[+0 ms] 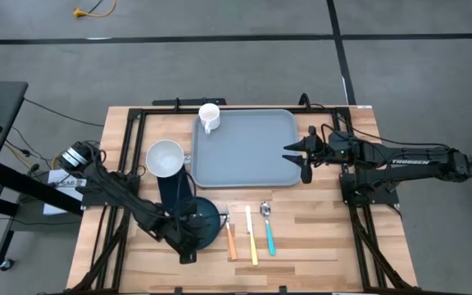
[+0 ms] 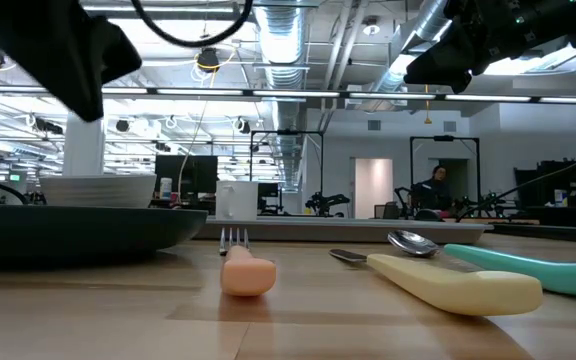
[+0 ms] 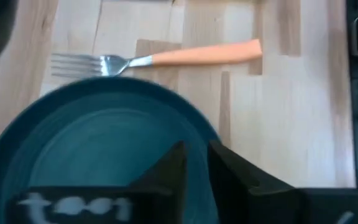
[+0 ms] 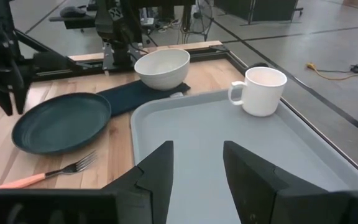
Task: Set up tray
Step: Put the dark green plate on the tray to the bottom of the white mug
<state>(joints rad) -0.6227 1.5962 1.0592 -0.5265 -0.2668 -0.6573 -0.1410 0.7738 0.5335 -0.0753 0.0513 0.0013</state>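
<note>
Tray [image 1: 248, 156] sits at the far-centre of the worktop [image 1: 318, 238], grey-blue, flat, long axis running left-right across the worktop, short sides facing each arm. It's barely loaded: only the white mug [image 1: 209, 116] is on it, in its far-left corner, handle toward the near side. Everything else is off the tray. White bowl [image 1: 164, 158] is just beside the tray's left edge, on a dark cloth [image 1: 174, 187]. Dark teal plate [image 1: 206, 223] lies near the tray's near-left corner. Orange-handled fork [image 1: 229, 233], yellow-handled utensil [image 1: 251, 236] and teal-handled spoon [image 1: 268, 229] line up just nearside of the tray, handles pointing away from it.

So early days by my read: one item in; plate, bowl and cutlery left to go.

Left tool [image 3: 194, 163] is in the air above the plate, fingers nearly together w/ a slim gap. Right tool [image 4: 197, 163] hovers over the tray's right edge, fingers apart, grasping nothing.
</note>
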